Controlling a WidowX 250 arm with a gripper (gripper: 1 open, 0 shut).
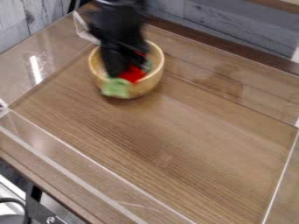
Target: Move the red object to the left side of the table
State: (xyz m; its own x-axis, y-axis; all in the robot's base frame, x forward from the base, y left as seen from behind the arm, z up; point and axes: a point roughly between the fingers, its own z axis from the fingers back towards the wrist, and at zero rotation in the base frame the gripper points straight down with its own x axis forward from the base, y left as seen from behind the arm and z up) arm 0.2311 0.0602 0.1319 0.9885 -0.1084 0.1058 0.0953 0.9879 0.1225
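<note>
1. Tool state: the gripper (124,72) is seen pointing down, its jaws closed tight on the red object (139,74). The frame is blurred, so the exact contact of the fingers cannot be read.

2. Location: the red object is held clear of the table (176,149), over the bowl (152,85) at the rear left. Its green leafy stub (114,87) hangs lower left of the red body.

3. Handling, as judged: the object is taken to be a small toy fruit, light and not fragile. The rounded, smooth body is likely slippery, and may roll once set down.

4. Hold point, as judged: the red body across its widest part is the sound place. The stub looks thin and pliable and is not to be relied on.

5. Risk, as judged: a release here would drop the object into the bowl; bare wood to the left of it is better suited.
</note>
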